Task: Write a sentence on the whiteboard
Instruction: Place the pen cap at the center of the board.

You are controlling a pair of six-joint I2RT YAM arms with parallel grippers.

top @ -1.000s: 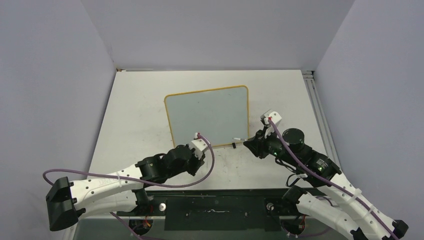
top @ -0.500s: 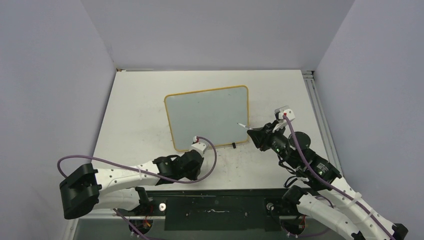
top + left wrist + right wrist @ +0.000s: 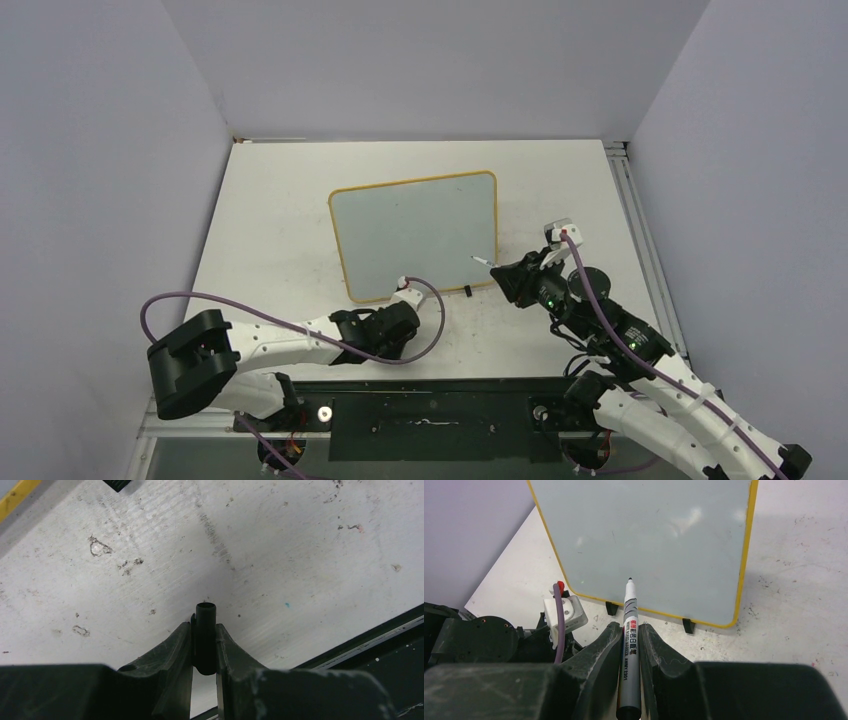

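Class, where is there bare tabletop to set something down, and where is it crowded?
Bare: the table strip between whiteboard and back wall, plus patches left and right of it. Crowded: the near edge, around the left end effector and right end effector.

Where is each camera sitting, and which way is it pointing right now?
Top external: above and behind the bases, looking down at the whiteboard; both arms show.
Left wrist: low over the table, facing it; left gripper pinches a black cap.
Right wrist: faces the blank whiteboard; right gripper holds the marker; left arm visible.
Shared: the whiteboard's yellow frame appears in all three.
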